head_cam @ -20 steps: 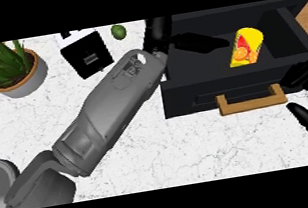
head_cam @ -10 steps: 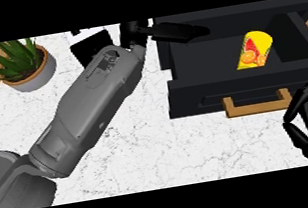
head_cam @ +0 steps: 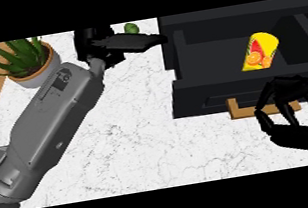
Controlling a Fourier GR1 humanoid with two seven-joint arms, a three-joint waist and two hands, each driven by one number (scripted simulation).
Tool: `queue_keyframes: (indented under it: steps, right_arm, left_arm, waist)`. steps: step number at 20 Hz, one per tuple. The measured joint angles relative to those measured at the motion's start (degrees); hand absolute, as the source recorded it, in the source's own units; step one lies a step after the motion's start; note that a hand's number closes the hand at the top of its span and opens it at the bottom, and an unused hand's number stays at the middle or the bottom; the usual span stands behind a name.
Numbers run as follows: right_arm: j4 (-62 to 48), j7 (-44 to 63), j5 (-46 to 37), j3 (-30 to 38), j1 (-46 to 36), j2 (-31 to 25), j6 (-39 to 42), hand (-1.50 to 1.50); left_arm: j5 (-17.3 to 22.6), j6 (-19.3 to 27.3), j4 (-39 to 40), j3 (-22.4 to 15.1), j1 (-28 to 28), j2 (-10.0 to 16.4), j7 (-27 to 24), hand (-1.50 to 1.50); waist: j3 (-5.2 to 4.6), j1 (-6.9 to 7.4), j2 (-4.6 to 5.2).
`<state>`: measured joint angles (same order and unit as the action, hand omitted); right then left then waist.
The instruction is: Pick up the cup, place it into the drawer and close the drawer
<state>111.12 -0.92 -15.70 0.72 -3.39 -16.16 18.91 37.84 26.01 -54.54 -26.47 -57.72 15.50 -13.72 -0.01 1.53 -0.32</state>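
The cup [head_cam: 259, 51], yellow with an orange fruit print, lies inside the open black drawer [head_cam: 223, 96] in the upper right of the frame. Its long axis runs almost up and down the picture, with the upper end leaning a little to the right. It sits towards the drawer's right side, and I cannot tell which end is the mouth.

The left hand [head_cam: 116, 43] is at the top centre, at the end of a grey forearm [head_cam: 55, 121] that slants up from the lower left corner. Its fingers are stretched out flat and point right, towards the drawer's far left corner. They hold nothing, and the fingertips are just beside the drawer's wall.

The right hand [head_cam: 298, 116] is at the lower right, just in front of the drawer's front panel. Its fingers are curled inward like a claw, with nothing between them that I can see. Its fingertips are next to the wooden handle [head_cam: 241, 109], which pokes out below the front panel, but I can't tell whether they touch it.

A potted plant [head_cam: 24, 59] stands at the upper left on the white marble counter [head_cam: 147, 132]. A small green fruit [head_cam: 131, 27] sits at the top edge, behind the left hand.
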Motion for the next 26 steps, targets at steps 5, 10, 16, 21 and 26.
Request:
queue_keyframes:
  steps: [5,10,16,21,26]
  right_arm:
    - [-6.9,-1.7,-11.7,-5.9,-3.7,0.0,-3.6,1.50]
    - [-16.0,-3.9,-23.4,-11.5,-7.4,-0.7,-7.8,1.50]
    - [-33.1,-8.8,-33.0,-14.0,-14.4,0.4,-15.2,1.50]
    - [-51.4,-13.8,-35.6,-11.8,-23.5,3.3,-21.4,1.50]
    - [-67.5,-18.5,-35.6,-7.7,-33.8,4.1,-24.8,1.50]
  left_arm:
    - [0.6,-1.3,-7.8,1.2,6.8,4.5,1.6,-1.50]
    - [1.3,-3.7,-13.0,3.0,13.7,8.5,1.0,-1.50]
    - [2.1,-7.1,-18.7,6.1,20.5,13.1,0.7,-1.50]
    - [2.2,-9.9,-22.0,8.6,25.9,15.5,0.2,-1.50]
    - [2.3,-13.1,-23.4,10.6,30.0,16.9,-0.8,-1.50]
  waist:
    - [0.00,0.82,0.07]
    - [0.00,1.08,0.25]
    - [0.04,0.95,0.47]
    - [0.05,0.74,0.63]
    - [-0.15,1.18,0.59]
